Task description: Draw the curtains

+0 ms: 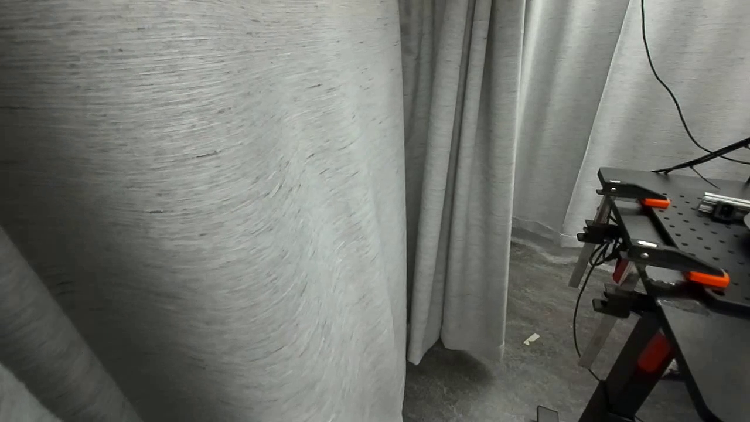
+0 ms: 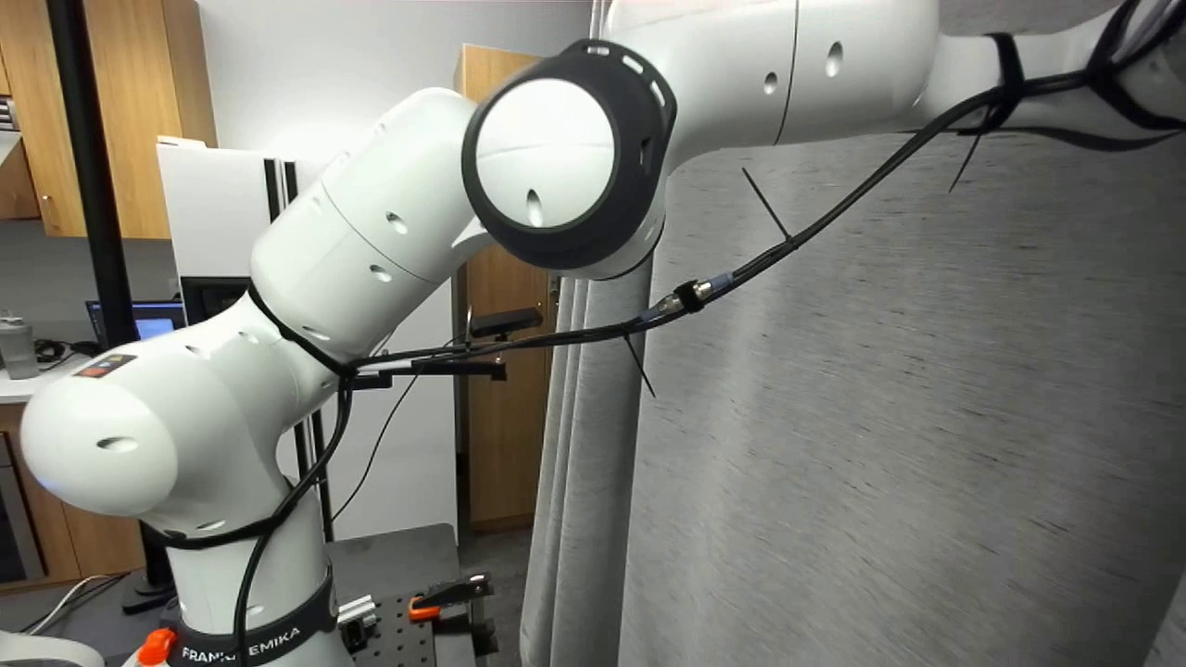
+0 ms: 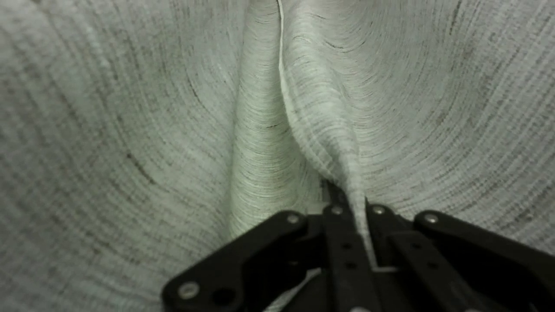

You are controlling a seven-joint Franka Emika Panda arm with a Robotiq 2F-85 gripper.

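The curtains (image 1: 252, 193) are tall light grey woven fabric with fine dark streaks, and they fill the left half of an exterior view. They also hang down the right side in an exterior view (image 2: 880, 389), behind and below my arm. In the wrist view the curtains (image 3: 130, 130) fill the background in deep curved folds. My gripper (image 3: 356, 208) is shut on a pinched fold of the curtain fabric, with its hemmed edge running down between the fingers. The fingertips are partly hidden by the fabric. The gripper is out of view in both exterior views.
A black perforated table (image 1: 697, 234) with orange-tipped clamps stands right of the curtains. Paler drapes (image 1: 562, 117) hang behind. My arm (image 2: 556, 148) stretches to the upper right with cables (image 2: 686, 301) slung beneath it. A white fridge (image 2: 218, 208) and wooden cabinets (image 2: 120, 111) stand behind.
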